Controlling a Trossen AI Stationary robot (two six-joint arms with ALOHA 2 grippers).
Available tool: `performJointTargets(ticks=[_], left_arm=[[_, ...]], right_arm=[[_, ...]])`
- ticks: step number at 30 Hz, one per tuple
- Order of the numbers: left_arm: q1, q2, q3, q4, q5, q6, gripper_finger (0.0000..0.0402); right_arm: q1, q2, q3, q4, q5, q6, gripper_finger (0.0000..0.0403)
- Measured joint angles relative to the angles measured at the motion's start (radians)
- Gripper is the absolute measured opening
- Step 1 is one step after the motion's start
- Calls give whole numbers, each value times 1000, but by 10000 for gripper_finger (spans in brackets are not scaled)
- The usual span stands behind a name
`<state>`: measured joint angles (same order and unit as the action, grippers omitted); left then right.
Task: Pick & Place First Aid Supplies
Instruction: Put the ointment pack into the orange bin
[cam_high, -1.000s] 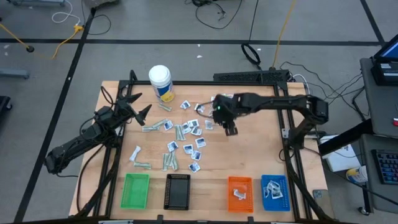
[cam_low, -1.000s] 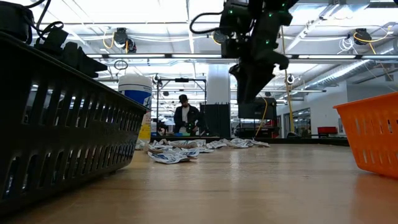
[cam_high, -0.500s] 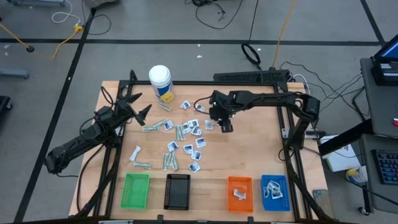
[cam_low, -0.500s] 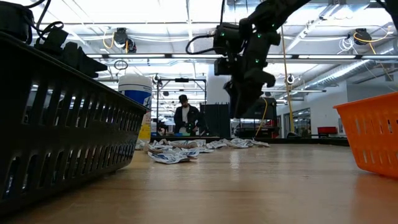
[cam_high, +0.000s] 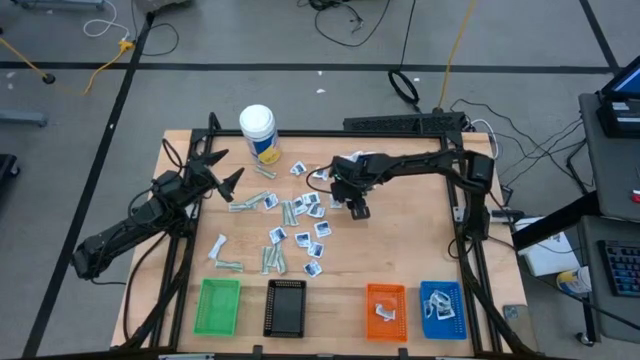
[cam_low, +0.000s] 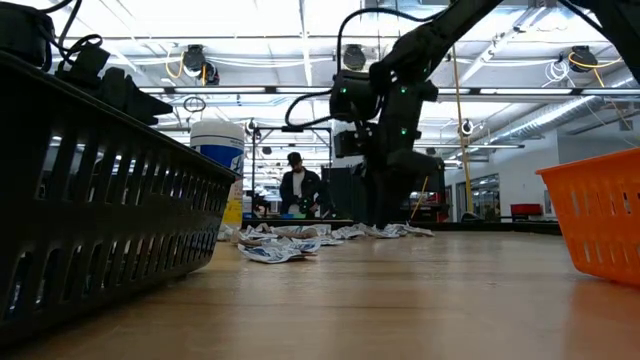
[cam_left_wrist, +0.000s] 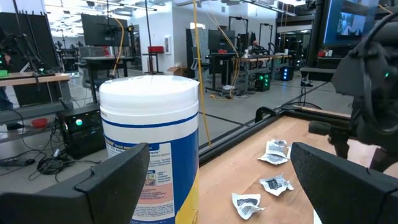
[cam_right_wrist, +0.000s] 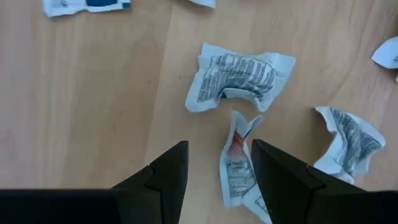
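Note:
The first aid supplies (cam_high: 297, 215) lie scattered flat on the wooden table's middle: white-and-blue sachets and pale grey-green strips. My right gripper (cam_high: 358, 207) is open and low over the pile's right edge, seen also in the low view (cam_low: 385, 218). In the right wrist view the right gripper (cam_right_wrist: 217, 165) straddles a crumpled sachet with red print (cam_right_wrist: 238, 163); a second crumpled sachet (cam_right_wrist: 238, 76) lies just beyond it. My left gripper (cam_high: 225, 168) waits open above the table's left part, by the white bottle (cam_high: 258, 132).
Green tray (cam_high: 220, 305), black tray (cam_high: 287, 307), orange tray (cam_high: 386, 308) holding a packet, and blue tray (cam_high: 442, 308) holding several stand along the near edge. The white bottle (cam_left_wrist: 152, 143) stands large in the left wrist view. A person (cam_low: 300, 188) stands in the room beyond.
My right gripper has come down toward the table and moved left, toward the right edge of the packet pile; its arm has drawn in with it. The packets and my left arm have stayed where they were.

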<state>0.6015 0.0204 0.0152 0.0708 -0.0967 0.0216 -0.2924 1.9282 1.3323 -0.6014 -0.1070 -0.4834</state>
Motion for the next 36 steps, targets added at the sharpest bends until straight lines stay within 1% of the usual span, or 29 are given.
performJointTargets(ticks=[5, 9, 12, 17, 18, 23, 25, 30, 36], left_arm=[[0, 0, 0, 0, 0, 0, 397], [0, 0, 0, 0, 0, 0, 397], [0, 0, 0, 0, 0, 0, 397], [0, 0, 0, 0, 0, 0, 397], [0, 0, 0, 0, 0, 0, 397], [0, 0, 0, 0, 0, 0, 397], [0, 0, 0, 0, 0, 0, 397], [0, 0, 0, 0, 0, 0, 397], [0, 0, 0, 0, 0, 0, 397]], right_arm=[[0, 23, 0, 8, 0, -1, 159], [0, 22, 0, 19, 1, -1, 132], [0, 22, 0, 28, 1, -1, 98], [0, 22, 0, 25, 1, 22, 19], [0, 22, 0, 26, 1, 29, 10], [1, 4, 0, 11, 2, 106, 9], [3, -24, 0, -4, 3, 141, 4], [21, -101, 0, -59, 9, 233, 5], [68, -203, 1, -143, 107, 375, 3]])
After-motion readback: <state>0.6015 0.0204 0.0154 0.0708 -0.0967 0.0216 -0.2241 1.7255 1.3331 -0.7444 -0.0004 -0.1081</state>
